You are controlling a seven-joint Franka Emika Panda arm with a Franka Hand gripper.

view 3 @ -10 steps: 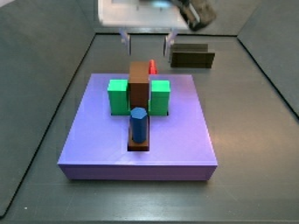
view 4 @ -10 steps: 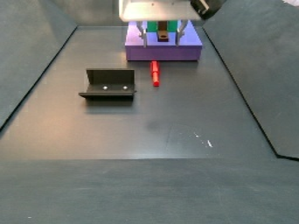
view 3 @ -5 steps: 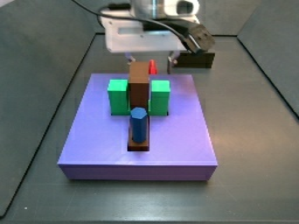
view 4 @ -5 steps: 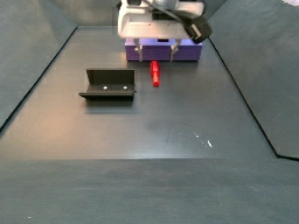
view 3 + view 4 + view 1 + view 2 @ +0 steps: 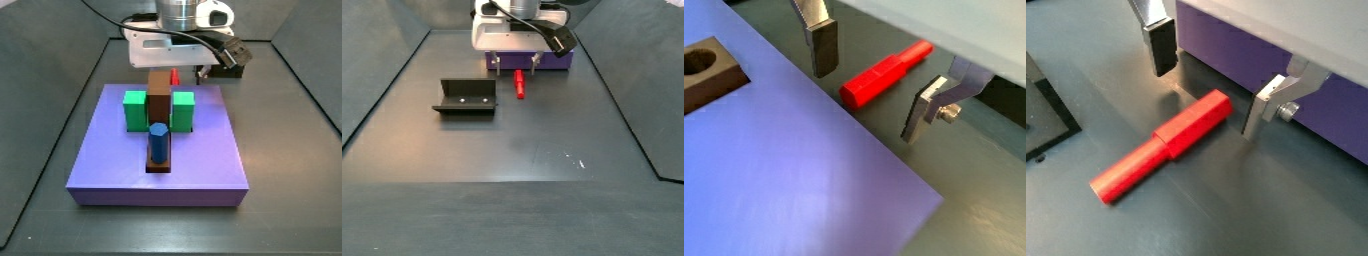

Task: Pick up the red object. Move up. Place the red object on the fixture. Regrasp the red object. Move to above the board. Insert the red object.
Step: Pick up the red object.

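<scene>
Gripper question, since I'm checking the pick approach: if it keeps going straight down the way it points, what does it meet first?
Probably the red object: the open gripper straddles its thicker end, lying on the floor beside the purple board. Depth is unclear.

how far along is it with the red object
Nothing is done yet: the red object lies on the floor beside the purple board. In hand: the gripper hangs open, fingers either side of its thick end, not gripping. Left: pick, lift, place on the fixture, regrasp, insert.
</scene>
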